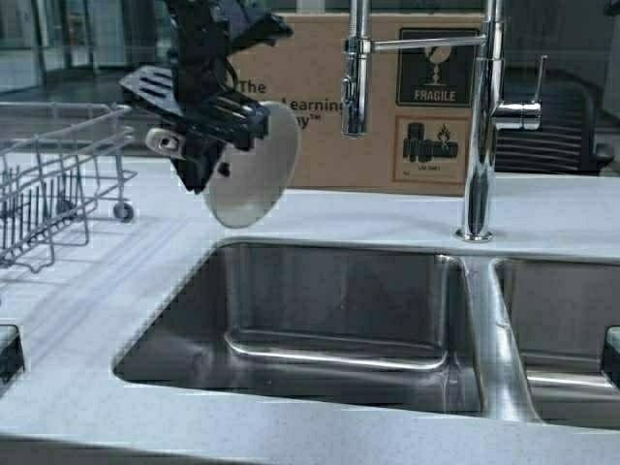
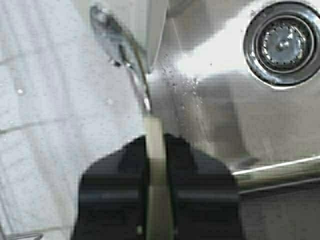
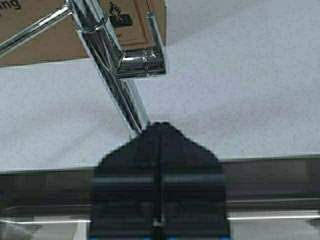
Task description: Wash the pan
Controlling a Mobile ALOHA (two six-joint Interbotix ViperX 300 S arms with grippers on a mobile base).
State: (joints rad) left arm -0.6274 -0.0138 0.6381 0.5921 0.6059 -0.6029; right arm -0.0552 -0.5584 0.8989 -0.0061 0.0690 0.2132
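The left gripper (image 1: pixel 208 121) holds the pan (image 1: pixel 254 165) in the air over the counter's (image 1: pixel 320 218) back edge, above the sink's (image 1: pixel 329 320) rear left corner, jaws clamped on its cream handle (image 2: pixel 159 175). The pan looks light and stiff (likely slick once wet), so the handle seems the sound place to hold it. It is small, shallow, round and white, tilted nearly on edge. The right gripper (image 3: pixel 159 165) waits by the faucet (image 1: pixel 480 136), jaws closed on nothing.
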